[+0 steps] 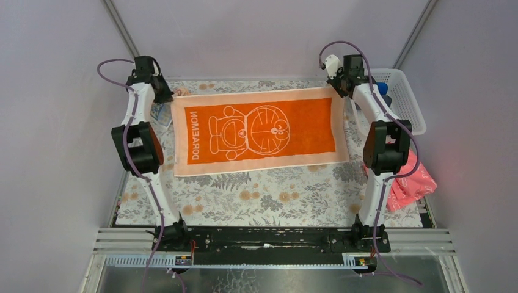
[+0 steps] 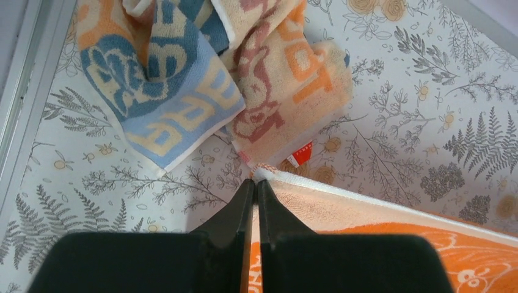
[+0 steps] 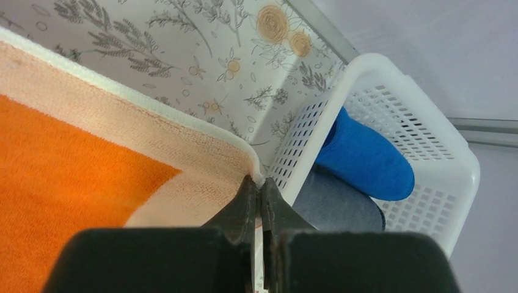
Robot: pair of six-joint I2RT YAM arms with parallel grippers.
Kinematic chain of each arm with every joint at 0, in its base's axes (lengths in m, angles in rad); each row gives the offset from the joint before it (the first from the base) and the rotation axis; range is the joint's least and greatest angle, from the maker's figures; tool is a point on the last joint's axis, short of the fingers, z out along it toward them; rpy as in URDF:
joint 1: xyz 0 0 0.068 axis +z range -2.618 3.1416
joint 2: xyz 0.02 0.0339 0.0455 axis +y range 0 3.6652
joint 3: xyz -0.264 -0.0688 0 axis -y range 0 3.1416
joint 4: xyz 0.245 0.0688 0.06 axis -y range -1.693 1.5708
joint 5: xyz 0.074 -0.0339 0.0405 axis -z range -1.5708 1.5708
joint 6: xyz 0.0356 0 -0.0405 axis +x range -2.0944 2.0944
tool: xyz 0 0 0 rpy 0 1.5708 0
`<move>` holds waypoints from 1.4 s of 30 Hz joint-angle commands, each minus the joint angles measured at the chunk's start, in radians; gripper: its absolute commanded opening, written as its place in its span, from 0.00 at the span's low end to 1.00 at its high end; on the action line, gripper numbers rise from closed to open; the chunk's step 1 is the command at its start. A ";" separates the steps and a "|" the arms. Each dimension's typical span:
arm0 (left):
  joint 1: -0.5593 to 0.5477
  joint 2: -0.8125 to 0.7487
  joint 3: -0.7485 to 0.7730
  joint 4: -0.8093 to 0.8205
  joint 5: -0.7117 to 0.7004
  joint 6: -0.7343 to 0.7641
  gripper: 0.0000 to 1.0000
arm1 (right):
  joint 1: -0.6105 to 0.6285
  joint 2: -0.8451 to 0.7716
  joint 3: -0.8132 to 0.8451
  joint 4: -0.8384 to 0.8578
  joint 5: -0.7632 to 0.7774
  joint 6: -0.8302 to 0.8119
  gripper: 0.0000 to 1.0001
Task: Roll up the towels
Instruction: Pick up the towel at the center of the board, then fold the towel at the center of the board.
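Observation:
An orange towel [image 1: 256, 131] with a peach border and a white cartoon print is stretched out over the far half of the flowered table, its far edge held up by both grippers. My left gripper [image 1: 173, 96] is shut on its far left corner, and the left wrist view shows the pinched corner [image 2: 269, 175] at the tips of that gripper [image 2: 256, 180]. My right gripper [image 1: 335, 91] is shut on the far right corner; in the right wrist view the gripper [image 3: 261, 181] pinches the towel [image 3: 73, 183] right beside the basket. A second towel [image 2: 287, 79], pale peach with orange lettering, lies crumpled just beyond the left gripper.
A white perforated basket [image 1: 403, 101] at the far right holds a blue roll [image 3: 366, 159] and a dark grey roll [image 3: 336, 204]. A pink cloth [image 1: 412, 183] lies at the right edge. A blue and cream patterned cloth [image 2: 159, 91] lies beside the peach towel.

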 commanded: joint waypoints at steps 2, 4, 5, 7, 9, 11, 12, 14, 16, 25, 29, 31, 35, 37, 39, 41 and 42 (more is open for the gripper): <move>0.022 -0.103 -0.072 0.072 -0.008 -0.006 0.00 | -0.019 -0.138 -0.116 0.076 0.009 -0.038 0.00; 0.022 -0.146 -0.129 0.093 -0.012 -0.008 0.00 | -0.019 -0.177 -0.166 0.088 0.009 -0.037 0.00; 0.022 -0.171 -0.171 0.104 -0.016 -0.011 0.00 | -0.019 -0.198 -0.193 0.094 0.010 -0.035 0.00; 0.022 -0.213 -0.225 0.119 -0.022 -0.017 0.00 | -0.018 -0.245 -0.265 0.114 0.013 -0.034 0.00; 0.022 -0.247 -0.272 0.128 -0.027 -0.019 0.00 | -0.019 -0.279 -0.307 0.114 0.020 -0.026 0.00; 0.022 -0.274 -0.315 0.126 -0.043 -0.025 0.00 | -0.018 -0.310 -0.337 0.099 0.043 -0.005 0.00; 0.022 -0.290 -0.339 0.125 -0.055 -0.030 0.00 | -0.018 -0.326 -0.354 0.094 0.058 0.002 0.00; 0.022 -0.336 -0.398 0.135 -0.071 -0.041 0.00 | -0.018 -0.359 -0.408 0.110 0.075 0.019 0.00; 0.021 -0.377 -0.469 0.153 -0.095 -0.054 0.00 | -0.019 -0.396 -0.473 0.143 0.089 0.034 0.00; 0.022 -0.510 -0.707 0.167 -0.188 -0.140 0.00 | -0.017 -0.526 -0.723 0.301 0.112 0.165 0.00; 0.024 -0.572 -0.791 0.165 -0.254 -0.181 0.00 | -0.017 -0.571 -0.825 0.332 0.045 0.210 0.00; 0.026 -0.599 -0.826 0.168 -0.275 -0.197 0.00 | -0.017 -0.598 -0.895 0.381 0.029 0.226 0.00; 0.028 -0.629 -0.877 0.168 -0.260 -0.220 0.00 | -0.010 -0.631 -0.985 0.465 0.059 0.286 0.00; 0.028 -0.638 -0.902 0.166 -0.255 -0.233 0.00 | -0.009 -0.638 -1.025 0.510 0.098 0.308 0.00; 0.028 -0.655 -0.936 0.169 -0.258 -0.248 0.00 | -0.009 -0.649 -1.068 0.564 0.144 0.325 0.00; 0.029 -0.671 -0.963 0.174 -0.249 -0.260 0.00 | -0.009 -0.657 -1.104 0.603 0.162 0.339 0.00; 0.028 -0.675 -0.976 0.176 -0.241 -0.271 0.00 | -0.009 -0.659 -1.115 0.616 0.162 0.346 0.00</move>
